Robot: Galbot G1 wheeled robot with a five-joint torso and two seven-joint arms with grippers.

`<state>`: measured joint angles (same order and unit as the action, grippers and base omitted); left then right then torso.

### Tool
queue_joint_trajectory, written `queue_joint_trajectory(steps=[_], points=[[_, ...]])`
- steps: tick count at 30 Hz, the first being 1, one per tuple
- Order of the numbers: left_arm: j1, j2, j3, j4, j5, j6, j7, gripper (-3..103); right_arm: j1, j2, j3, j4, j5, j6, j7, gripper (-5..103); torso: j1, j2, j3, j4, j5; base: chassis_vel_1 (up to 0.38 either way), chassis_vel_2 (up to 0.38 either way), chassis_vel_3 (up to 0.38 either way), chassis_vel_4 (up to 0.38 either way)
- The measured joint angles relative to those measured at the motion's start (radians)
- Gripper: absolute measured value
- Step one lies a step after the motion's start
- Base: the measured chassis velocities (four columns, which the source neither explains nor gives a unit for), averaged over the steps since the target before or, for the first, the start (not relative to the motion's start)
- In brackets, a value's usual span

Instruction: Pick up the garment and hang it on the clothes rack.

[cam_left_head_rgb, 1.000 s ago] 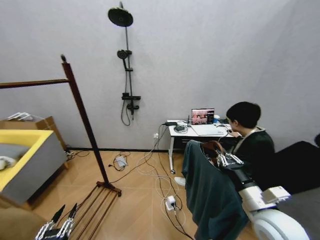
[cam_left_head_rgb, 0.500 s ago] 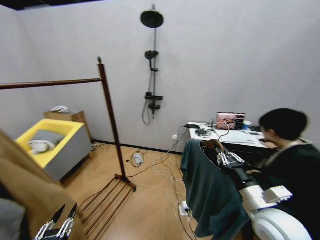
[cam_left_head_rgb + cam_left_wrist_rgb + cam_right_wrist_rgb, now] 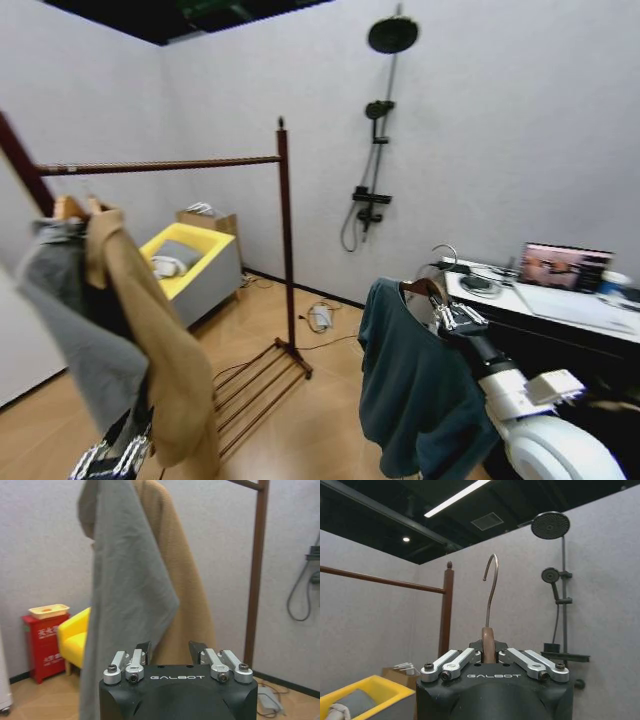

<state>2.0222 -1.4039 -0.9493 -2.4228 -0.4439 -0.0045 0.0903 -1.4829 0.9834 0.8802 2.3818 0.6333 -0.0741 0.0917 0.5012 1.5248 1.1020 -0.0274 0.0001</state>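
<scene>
Since the earlier head pictures the whole scene has slid to the right: the camera has swung left, so the rack (image 3: 283, 240) now stands mid-picture with a tan coat (image 3: 150, 345) and a grey hoodie (image 3: 75, 340) hanging at the bar's left end, and the desk (image 3: 560, 305) has gone to the right edge. The garment (image 3: 410, 385) has kept its place, up in front of the robot on the right.

Head view: the right gripper (image 3: 447, 315) is clamped on the hanger (image 3: 422, 288), and the garment hangs from it, well apart from the rack and off the floor. The left gripper (image 3: 113, 455) sits low at the bottom left, just beside the coat's hem. A yellow armchair (image 3: 195, 262) stands by the wall behind the rack, and a shower (image 3: 378, 120) is fixed to the wall.

Left wrist view: the left gripper (image 3: 171, 651) has its fingers spread with nothing between them; the hoodie and coat hang close ahead, with a rack post beside them.

Right wrist view: the right gripper (image 3: 488, 652) is closed on the hanger's neck, its hook (image 3: 491, 587) standing upright above the fingers. The rack's bar and post lie beyond, apart from the hook.
</scene>
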Motion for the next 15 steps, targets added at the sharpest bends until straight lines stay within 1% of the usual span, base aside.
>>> queue_joint_trajectory(steps=[4,7,15], points=[[0.000,0.000,0.000,0.000,0.000,0.000,0.000,46,0.007,-0.014,0.008,0.007,-0.014,0.001,-0.005,10,0.000,0.000,0.000,0.0002,-0.0002,0.129,0.121,0.142,0.140],[0.000,0.000,0.000,0.000,0.000,0.000,0.000,46,0.011,-0.014,0.009,0.008,-0.014,-0.002,-0.006,10,0.000,0.000,0.000,0.0000,-0.0001,0.139,0.109,0.110,0.126],[0.000,0.000,0.000,0.000,0.000,0.000,0.000,46,0.010,-0.015,0.011,0.010,-0.014,-0.002,-0.020,10,0.000,0.000,0.000,0.0004,-0.0001,0.130,0.143,0.133,0.118]])
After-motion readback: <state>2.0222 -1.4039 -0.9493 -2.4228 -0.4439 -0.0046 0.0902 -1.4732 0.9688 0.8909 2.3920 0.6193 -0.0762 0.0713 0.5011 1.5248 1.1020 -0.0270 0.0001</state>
